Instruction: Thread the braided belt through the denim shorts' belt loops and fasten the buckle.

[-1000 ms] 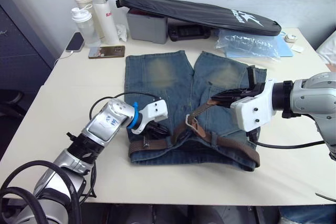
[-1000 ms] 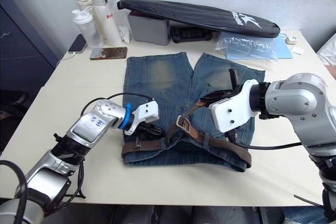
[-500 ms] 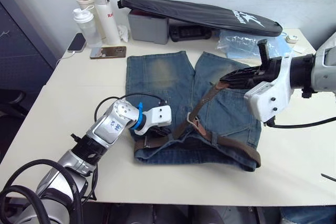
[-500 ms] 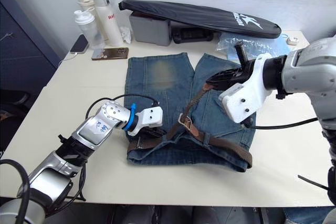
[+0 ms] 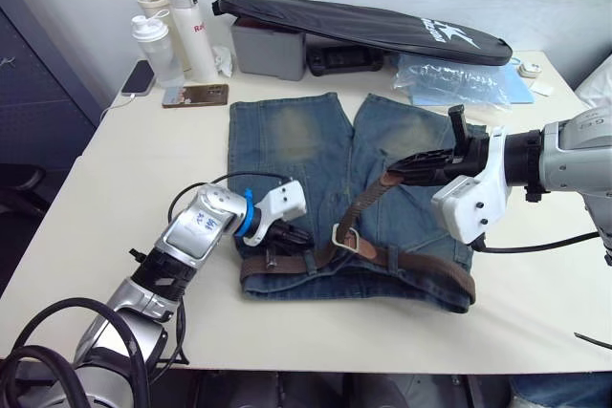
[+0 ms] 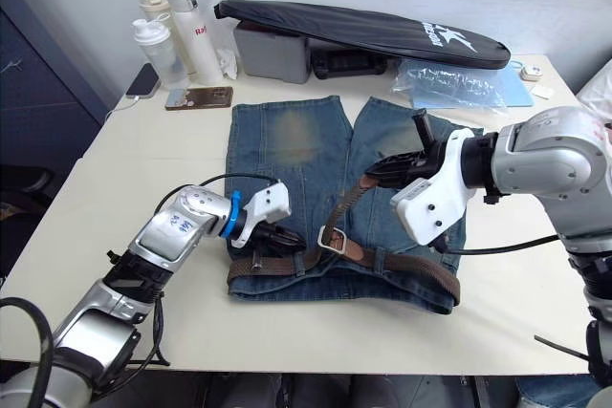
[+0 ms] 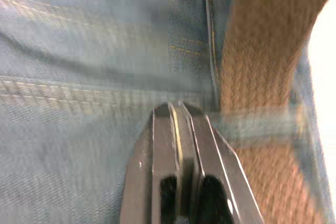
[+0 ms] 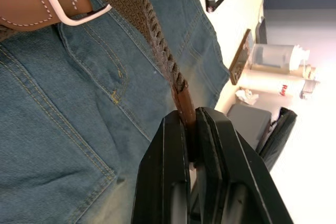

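The denim shorts (image 5: 287, 140) lie flat on the table, waistband toward me. The braided belt (image 5: 421, 265) runs along the waistband, under a belt loop (image 7: 252, 121). Its free end passes through the buckle (image 5: 344, 236) and rises to the right. My right gripper (image 5: 394, 171) hangs over the right leg, shut on the belt's tan leather tip (image 8: 185, 106), holding the strap taut above the buckle (image 8: 68, 11). My left gripper (image 5: 290, 235) is shut, its fingertips (image 7: 176, 111) resting on the denim at the waistband's left part, just beside the belt.
Three bottles (image 5: 153, 45) and two phones (image 5: 194, 94) stand at the table's back left. A long black bag (image 5: 363, 26) lies on a grey box (image 5: 268, 50) at the back, with a plastic bag (image 5: 449, 78) to its right. Bare table (image 5: 124, 169) lies left of the shorts.
My right gripper rose and pulled to the right with the belt tip, then came back down and left. The buckle shifted slightly along the waistband. My left gripper stayed at the waistband.
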{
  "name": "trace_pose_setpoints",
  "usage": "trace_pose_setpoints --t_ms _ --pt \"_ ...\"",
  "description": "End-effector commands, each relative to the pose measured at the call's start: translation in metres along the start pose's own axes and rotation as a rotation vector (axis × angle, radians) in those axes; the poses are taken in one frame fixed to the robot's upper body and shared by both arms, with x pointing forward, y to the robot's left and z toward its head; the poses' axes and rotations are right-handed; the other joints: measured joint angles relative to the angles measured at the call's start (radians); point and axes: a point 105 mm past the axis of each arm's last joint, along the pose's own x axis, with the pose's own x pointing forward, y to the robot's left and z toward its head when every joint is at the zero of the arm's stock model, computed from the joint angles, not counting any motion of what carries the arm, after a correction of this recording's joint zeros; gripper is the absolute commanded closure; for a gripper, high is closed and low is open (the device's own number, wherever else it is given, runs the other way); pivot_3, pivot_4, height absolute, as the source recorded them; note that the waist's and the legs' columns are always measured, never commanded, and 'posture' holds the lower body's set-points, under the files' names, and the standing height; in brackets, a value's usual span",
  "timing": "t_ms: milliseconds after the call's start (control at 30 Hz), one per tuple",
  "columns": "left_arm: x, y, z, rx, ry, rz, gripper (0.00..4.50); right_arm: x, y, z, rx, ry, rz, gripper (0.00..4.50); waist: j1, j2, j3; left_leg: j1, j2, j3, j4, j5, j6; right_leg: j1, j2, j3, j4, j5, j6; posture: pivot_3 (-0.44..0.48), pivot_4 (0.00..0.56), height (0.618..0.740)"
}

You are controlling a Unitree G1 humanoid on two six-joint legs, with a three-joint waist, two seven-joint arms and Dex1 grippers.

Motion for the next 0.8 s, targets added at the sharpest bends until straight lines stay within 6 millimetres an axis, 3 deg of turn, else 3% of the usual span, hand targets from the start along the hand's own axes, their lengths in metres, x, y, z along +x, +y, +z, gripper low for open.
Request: trace_pose_setpoints --t_ms 33,67,200,333,433,700,800 --pt "-0.037 0.005 0.050 -0.020 -0.240 0.043 3.77 -0.010 -0.007 -0.006 0.008 0.048 -0.060 4.50 -0.002 0.000 0.000 0.000 0.000 0.000 0.000 0.000 0.000 0.000 0.000 0.000 0.000 0.000 0.000 0.000 0.150 0.740" --pt "-0.043 0.003 0.060 -0.019 -0.287 0.040 3.54 -0.009 -0.004 -0.009 0.031 0.060 -0.056 4.50 -0.002 0.000 0.000 0.000 0.000 0.000 0.000 0.000 0.000 0.000 0.001 0.000 0.000 0.000 0.000 0.000 0.150 0.740" --pt "-0.046 -0.015 0.087 0.008 -0.389 0.013 1.81 -0.005 0.002 -0.011 0.095 0.080 -0.053 4.50 0.003 0.000 0.000 0.000 -0.001 0.000 0.001 0.000 -0.001 0.000 0.001 0.000 0.000 0.000 0.000 0.000 0.150 0.740" --pt "-0.022 -0.024 0.110 0.068 -0.427 0.089 0.04 -0.001 -0.003 -0.008 0.127 0.097 -0.051 4.50 0.007 -0.001 0.000 -0.001 -0.002 -0.001 0.004 0.000 -0.001 0.001 0.002 0.000 0.000 0.000 0.001 0.000 0.150 0.740" --pt "-0.008 -0.033 0.115 0.076 -0.435 0.093 0.04 0.001 -0.010 -0.009 0.149 0.111 -0.041 4.50 0.004 -0.001 0.000 -0.001 -0.002 -0.001 0.005 0.000 -0.001 0.001 0.002 0.000 0.000 0.000 0.001 0.000 0.150 0.740" --pt "0.017 -0.028 0.098 0.075 -0.335 0.176 0.04 0.003 -0.024 -0.016 0.188 0.138 -0.041 4.50 -0.002 0.000 0.000 0.002 0.001 0.000 0.003 0.000 -0.002 0.000 0.010 0.005 -0.001 0.001 0.001 0.000 0.150 0.740" --pt "0.016 -0.027 0.099 0.077 -0.342 0.182 0.93 0.002 -0.024 -0.017 0.200 0.150 -0.034 4.50 0.002 0.000 0.000 0.001 0.001 -0.001 0.003 0.000 -0.002 0.000 0.010 0.006 -0.001 0.001 0.001 0.000 0.150 0.740"
